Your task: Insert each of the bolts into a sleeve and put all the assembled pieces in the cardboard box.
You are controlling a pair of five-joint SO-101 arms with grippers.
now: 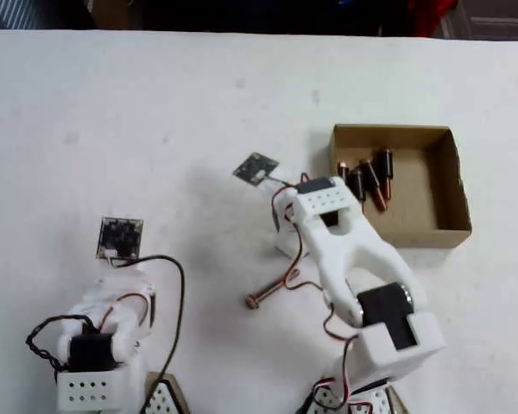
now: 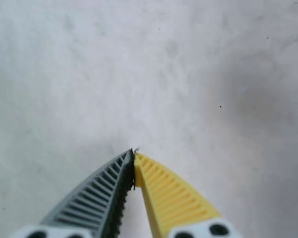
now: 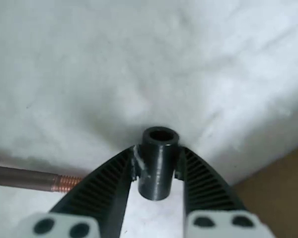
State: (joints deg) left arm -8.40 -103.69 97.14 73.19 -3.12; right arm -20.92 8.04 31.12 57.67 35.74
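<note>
Desk (image 1: 112,112): white, with faint grey marks, carrying both arms and all the parts.

Left end effector (image 2: 134,156): sits near the desk's front-left corner. Its ribbed grey finger and ribbed yellow finger are pressed tip to tip with nothing between them, pointing at bare desk.

Bolt (image 1: 272,292): lies flat on the desk near the middle of the front edge, angled slightly. It is copper-coloured, with a long smooth shank and a round flat head on its left end. In the right wrist view the bolt (image 3: 25,177) shows a bright threaded end just beside one black finger. Whether the two touch cannot be told.

Right end effector (image 3: 158,157): under the white arm, between the bolt and the box. Its two black ribbed fingers are parted only by the width of the part they clamp.

Sleeve (image 3: 160,171): a short matte black tube pinched on both sides by the right end effector. Its round open bore is turned up toward the wrist camera.

Cardboard box (image 1: 427,194): a shallow, open, plain brown tray toward the desk's right edge. One brown corner (image 3: 283,193) lies close to the held sleeve.

Assembled pieces (image 1: 365,179): about four lie side by side in the box's far-left part. Each is a black sleeve with a copper bolt through it.
</note>
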